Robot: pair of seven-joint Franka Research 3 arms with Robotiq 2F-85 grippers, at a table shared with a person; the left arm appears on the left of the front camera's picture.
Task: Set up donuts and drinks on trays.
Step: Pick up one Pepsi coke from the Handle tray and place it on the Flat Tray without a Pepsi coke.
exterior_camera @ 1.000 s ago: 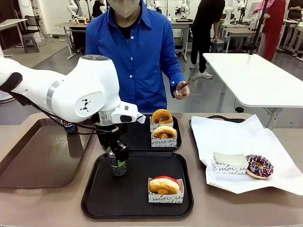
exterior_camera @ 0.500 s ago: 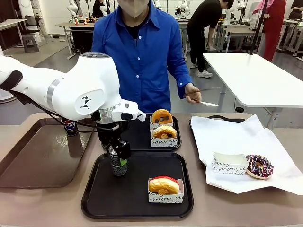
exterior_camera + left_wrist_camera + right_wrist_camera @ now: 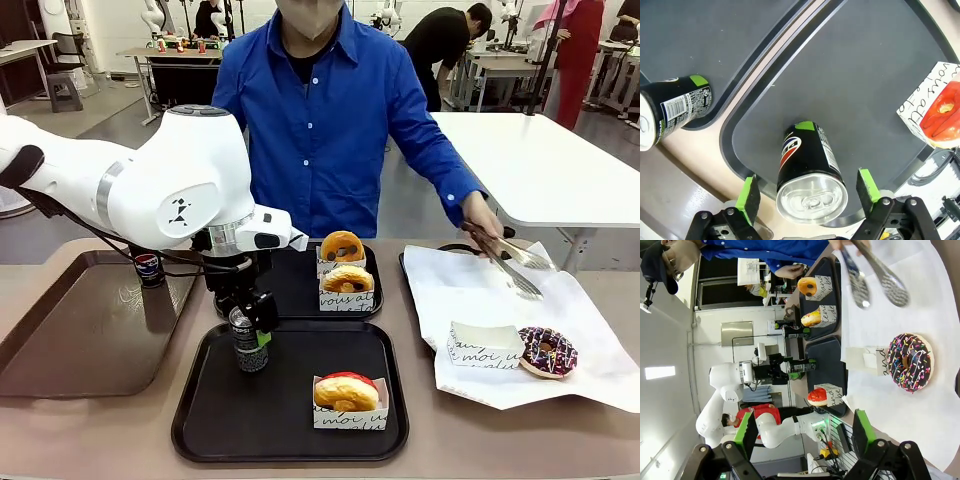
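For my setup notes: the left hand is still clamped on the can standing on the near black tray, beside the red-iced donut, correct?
Not quite: the left hand is open, its pads clear of the can on either side, as the left wrist view shows. The can does stand on the near black tray, with the red-iced donut.

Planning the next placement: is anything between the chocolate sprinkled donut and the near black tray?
Yes, an empty paper sleeve: the chocolate donut lies on white paper, bare tabletop runs to the near tray, and free floor remains around its can and sleeved donut.

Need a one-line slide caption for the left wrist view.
Open left gripper straddling an upright can on the black tray.
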